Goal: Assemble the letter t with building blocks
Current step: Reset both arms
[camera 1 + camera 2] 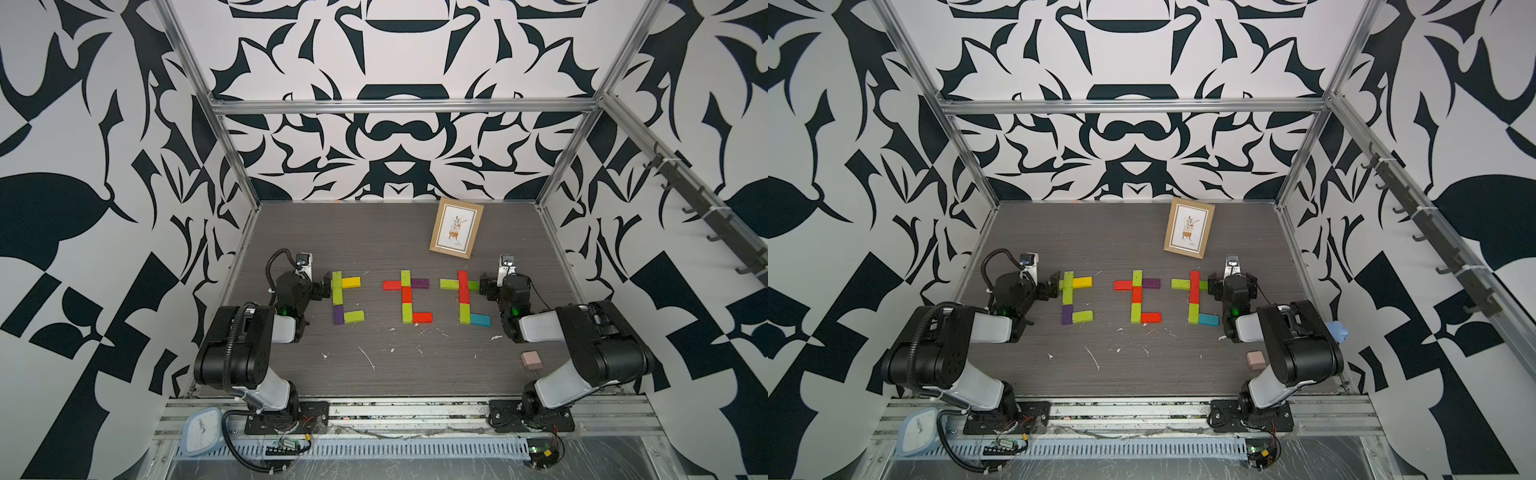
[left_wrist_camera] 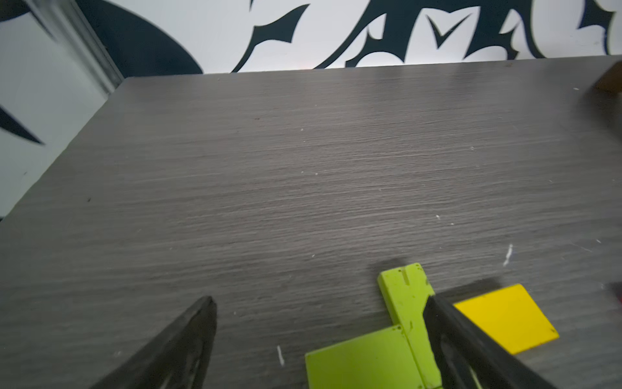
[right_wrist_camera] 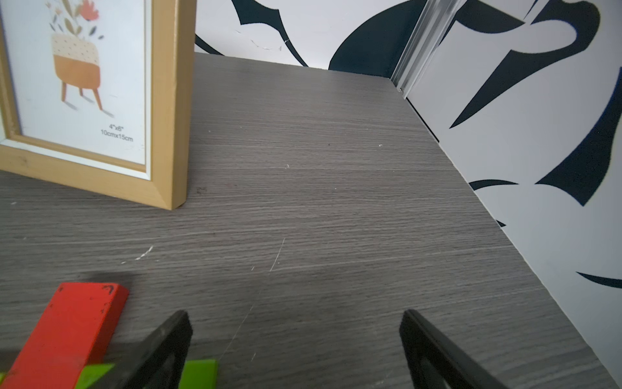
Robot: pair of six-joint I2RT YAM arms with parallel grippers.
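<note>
Three small t shapes of building blocks are lying side by side across the middle of the grey table, between the two arms. The left one is showing a lime green upright, a yellow crossbar, a purple block and a lime green foot. The middle one is mixing red, lime green and purple. The right one is ending in a teal foot.

The left gripper is sitting low, right against the left t at crossbar height. Its fingers are standing wide apart and clamping nothing. In the left wrist view one finger is crossing in front of the lime green upright, with the yellow crossbar just past it.

Over on the other side, the right gripper is sitting at the right end of the right t, fingers also spread wide over bare table. A red block is lying just beside one finger.

A wooden picture frame is standing behind the right t. A pink plug adapter is lying near the right arm, well apart from the blocks.
</note>
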